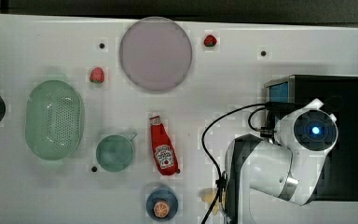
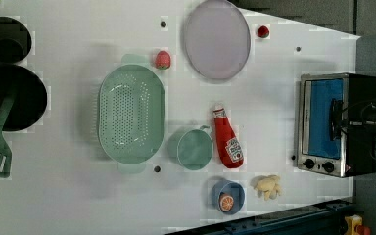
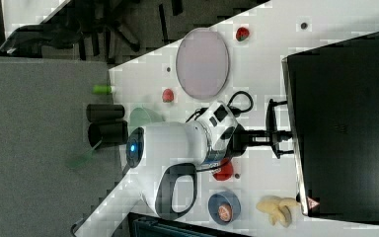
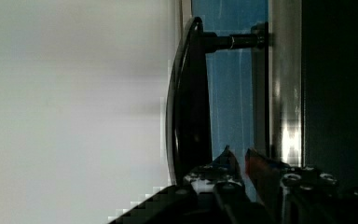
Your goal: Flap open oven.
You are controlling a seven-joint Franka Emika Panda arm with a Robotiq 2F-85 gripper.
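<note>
Top view: while the white arm (image 1: pixel 279 163) leans over it, the oven (image 1: pixel 340 93) sits at the table's (image 1: pixel 242 65) right end.
Left view: blue glass door (image 2: pixel 325 117) looks shut, handle (image 2: pixel 334 119) by the gripper (image 2: pixel 345 120).
Right view: gripper reaches the oven's front edge.
Wrist view: fingertips (image 4: pixel 226 161) stand narrowly apart beside the handle; whether they grip it, I cannot tell.

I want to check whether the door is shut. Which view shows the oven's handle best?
The wrist view: the handle runs up and down the picture, standing off the blue glass on its post, with the end effector right at it. The left view shows it as a short dark bar on the oven; in the top view the arm covers it.
</note>
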